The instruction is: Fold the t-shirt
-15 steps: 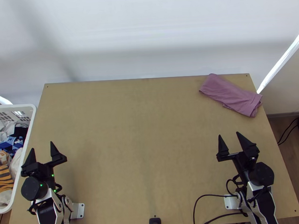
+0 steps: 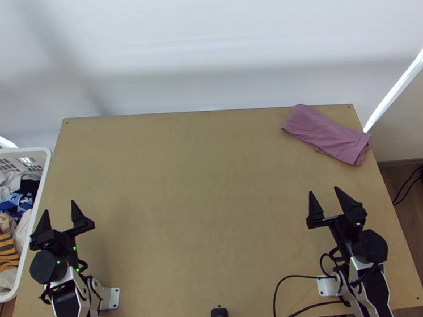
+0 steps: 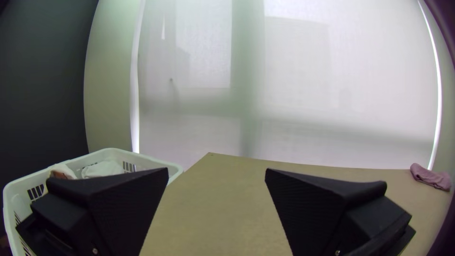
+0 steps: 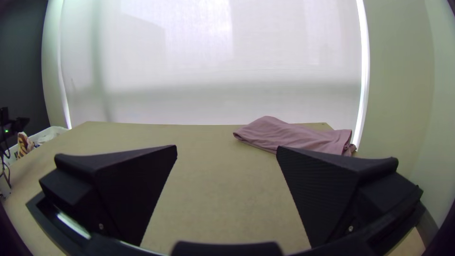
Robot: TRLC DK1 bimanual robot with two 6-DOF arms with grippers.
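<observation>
Item 1: white slatted basket, standing at the left edge of the bench and holding mixed garments, a striped cloth showing among them.

Item 2: left end effector, hovering over the near left part of the bench, just beside the basket. Its fingers are standing wide apart, gripping nothing.

Item 3: right end effector, hovering over the near right part. Its fingers are likewise standing well apart, with no cloth between them.

Item 4: t-shirt, mauve, lying in the far right corner of the bench, apart from both end effectors. It is forming a long, narrow, slanting bundle, one end looking fairly smooth and the other showing loose layered edges; the number of folds is not telling itself from here.

Step in hand, as judged: the folding is apparently standing complete, the garment occupying a set-aside spot and both arms seemingly parking.

Next move, as judged: if the fold is passing as finished, it is calling for leaving the cloth alone; if not, for the right arm reaching out, drawing the shirt to mid-bench and both arms squaring its edges.
</observation>
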